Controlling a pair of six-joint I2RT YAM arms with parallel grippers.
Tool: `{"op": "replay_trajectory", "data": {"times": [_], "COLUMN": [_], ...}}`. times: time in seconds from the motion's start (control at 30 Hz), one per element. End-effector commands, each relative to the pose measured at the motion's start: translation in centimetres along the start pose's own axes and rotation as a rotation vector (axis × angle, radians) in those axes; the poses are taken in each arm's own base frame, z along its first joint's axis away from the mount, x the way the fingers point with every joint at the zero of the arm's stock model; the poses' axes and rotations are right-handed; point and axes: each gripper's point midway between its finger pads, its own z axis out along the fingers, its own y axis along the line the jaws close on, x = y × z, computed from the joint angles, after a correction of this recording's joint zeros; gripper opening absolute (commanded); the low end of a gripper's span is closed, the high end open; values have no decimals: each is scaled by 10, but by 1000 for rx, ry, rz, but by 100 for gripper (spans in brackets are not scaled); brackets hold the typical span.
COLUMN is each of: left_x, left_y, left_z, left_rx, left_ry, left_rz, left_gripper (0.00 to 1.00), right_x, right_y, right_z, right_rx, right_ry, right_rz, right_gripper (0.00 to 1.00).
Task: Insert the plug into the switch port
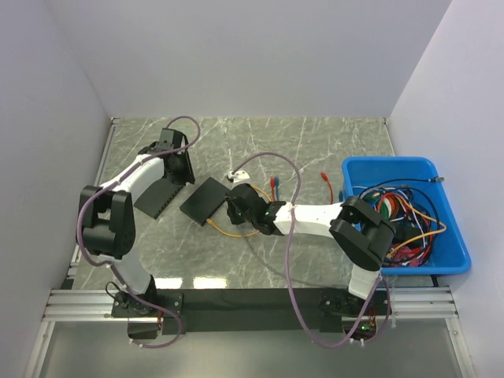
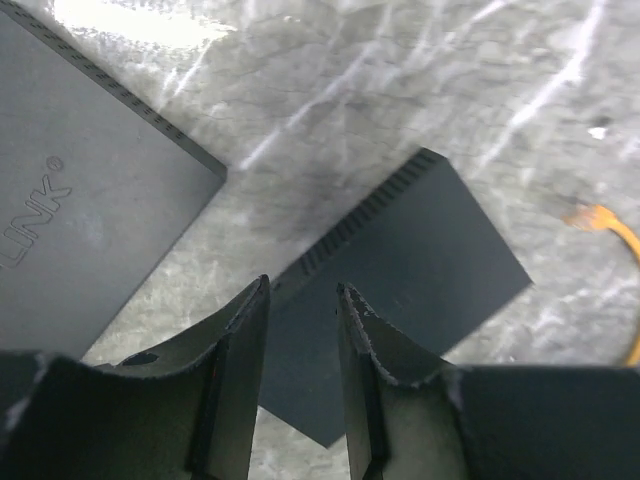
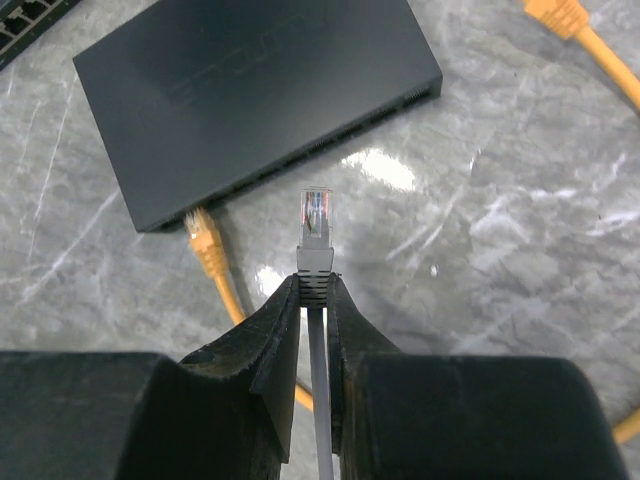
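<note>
The right gripper (image 3: 313, 287) is clenched on a gray plug (image 3: 316, 215), its tip aimed at the black switch (image 3: 250, 90) and just short of its port row, lined up for insertion. 1 orange cable (image 3: 208, 245) is plugged into the switch. The left gripper (image 2: 303, 292) hovers released above the switch, likely to brace it.

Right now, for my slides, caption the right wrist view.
Right gripper pinches grey plug facing black switch, orange cable alongside.
</note>
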Motion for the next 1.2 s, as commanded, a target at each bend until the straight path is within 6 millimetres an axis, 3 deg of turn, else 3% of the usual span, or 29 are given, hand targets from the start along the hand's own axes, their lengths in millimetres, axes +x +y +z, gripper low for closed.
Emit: {"op": "replay_trajectory", "data": {"times": [0.0, 0.13, 0.43, 1.17], "left_x": [-13, -5, 2, 27], "left_y": [6, 8, 7, 8], "left_z": [1, 14, 21, 36], "left_rx": [-54, -65, -64, -119], "left_ry": [-18, 34, 74, 160], "left_rz": [4, 7, 11, 63], "left_gripper": [39, 39, 38, 34], "right_x": [-18, -5, 11, 6], "right_y": [15, 13, 19, 27], "right_z": [6, 19, 25, 39], "right_rx": [-17, 19, 44, 71], "right_ry": [-30, 11, 50, 54], "right_rz": [-12, -36, -76, -90], "right_gripper": [0, 0, 0, 0]}}
